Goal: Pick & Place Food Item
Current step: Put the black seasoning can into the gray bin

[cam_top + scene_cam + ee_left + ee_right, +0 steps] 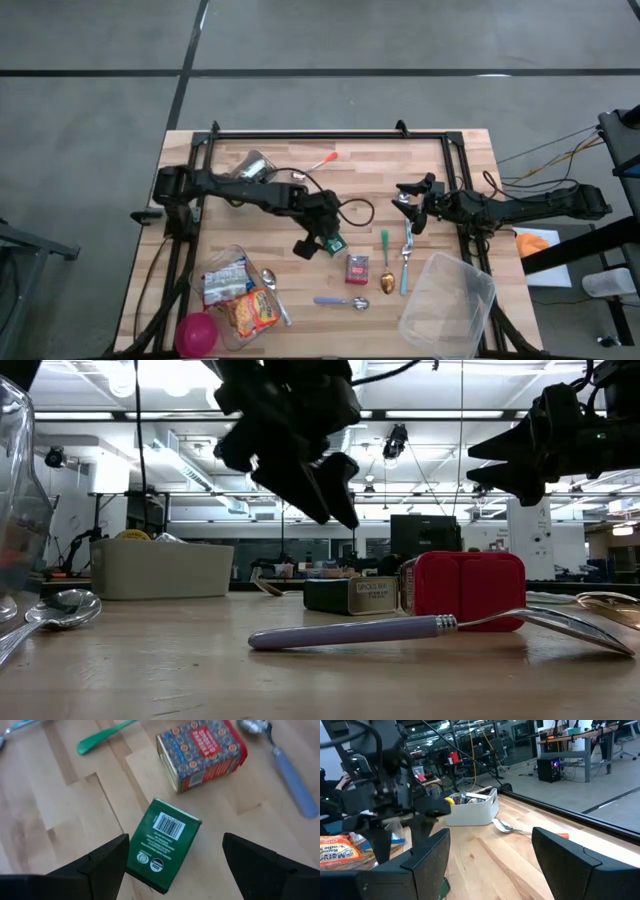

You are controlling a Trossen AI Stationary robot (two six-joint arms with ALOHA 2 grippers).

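A small green box (162,845) lies flat on the wooden table (300,180), barcode side up. A red patterned tin (200,752) stands just to its right, nearer the front. My left gripper (318,243) hangs open above the green box, slanting down. Its two fingers (107,857) are still well above the box without touching it. In the low view the left gripper (325,485) is well above the green box (350,595) and the red tin (465,590). My right gripper (410,207) waits open and level at the table's right side, with nothing between its fingers (427,862).
A purple-handled spoon (340,301), a green-handled gold spoon and a blue-handled fork (405,265) lie near the tin. A clear tub (447,305) stands near right. A clear container with food packets (235,295) and a pink cup (197,333) stand near left.
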